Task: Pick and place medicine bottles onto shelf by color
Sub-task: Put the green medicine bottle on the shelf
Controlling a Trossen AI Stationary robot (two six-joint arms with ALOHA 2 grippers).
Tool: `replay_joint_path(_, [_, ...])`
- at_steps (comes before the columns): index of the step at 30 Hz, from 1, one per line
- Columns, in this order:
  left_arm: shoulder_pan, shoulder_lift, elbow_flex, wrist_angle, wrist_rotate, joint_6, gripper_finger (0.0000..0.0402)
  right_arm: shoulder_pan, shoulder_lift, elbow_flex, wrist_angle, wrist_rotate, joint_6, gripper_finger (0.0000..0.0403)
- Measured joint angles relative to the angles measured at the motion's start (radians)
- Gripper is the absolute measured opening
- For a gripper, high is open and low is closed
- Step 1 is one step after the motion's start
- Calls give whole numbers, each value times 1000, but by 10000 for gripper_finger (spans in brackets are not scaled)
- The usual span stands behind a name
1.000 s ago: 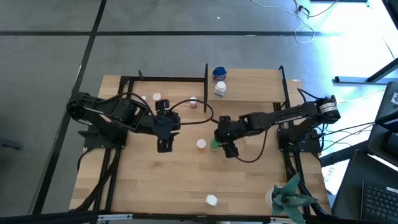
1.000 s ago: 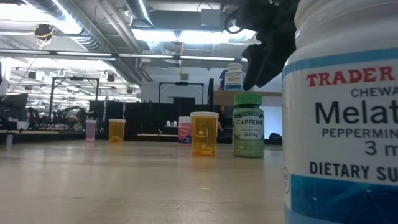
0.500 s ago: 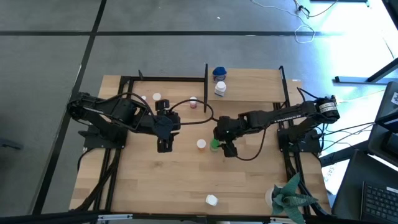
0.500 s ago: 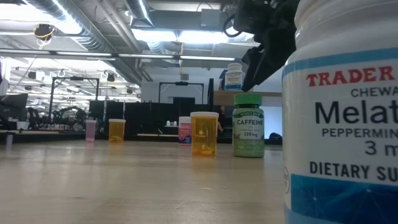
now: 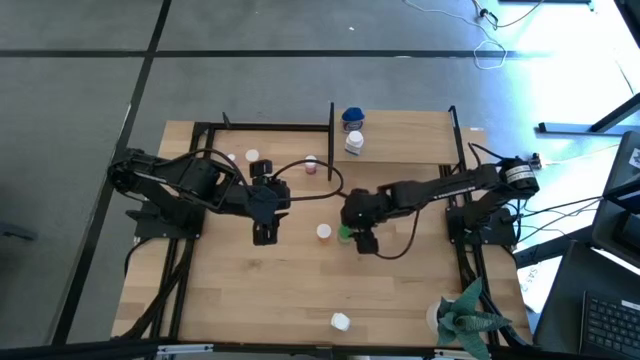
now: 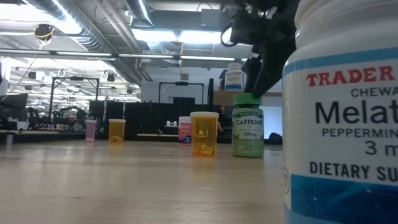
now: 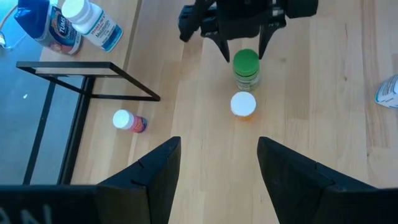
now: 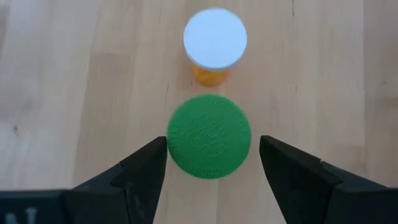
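Right gripper (image 5: 358,236) sits directly above the green bottle (image 5: 345,233) near the middle of the desk (image 5: 300,290), fingers spread wide on either side of its green cap, not touching it; the right wrist view shows a small gap on the right side only, the left fingertip right at the cap's edge. Green bottle stands upright, labelled caffeine in the low view. Just left of it, close but apart, an orange bottle (image 5: 323,232) with a white cap, upright. Left gripper (image 5: 264,232) hovers over the desk left of that pair, fingers apart, holding nothing. Farther back, a pink bottle (image 5: 311,164) with a white cap stands near the shelf (image 5: 400,130), with two more small bottles at far left: another orange one (image 5: 252,157) and a pale pink one (image 5: 231,158). On the shelf board at the far side, a blue bottle (image 5: 352,118) and a white bottle (image 5: 353,143) lie next to each other. A white melatonin bottle (image 5: 340,321) stands alone at the near edge, filling the right side of the low view. Green paper plant (image 5: 462,318) at near right corner.
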Motion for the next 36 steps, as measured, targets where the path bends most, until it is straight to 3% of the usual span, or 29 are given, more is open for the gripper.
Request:
replay_joint_path(12, [0,0,0,-1,0,0,207,0,74,0,14,3,-48,259])
replay_joint_path(22, [0,0,0,-1,0,0,207,0,75,0,65,5,-48,226])
replay_joint_path(36, [0,0,0,-1,0,-3,207,0,75,0,67,5,-50,223])
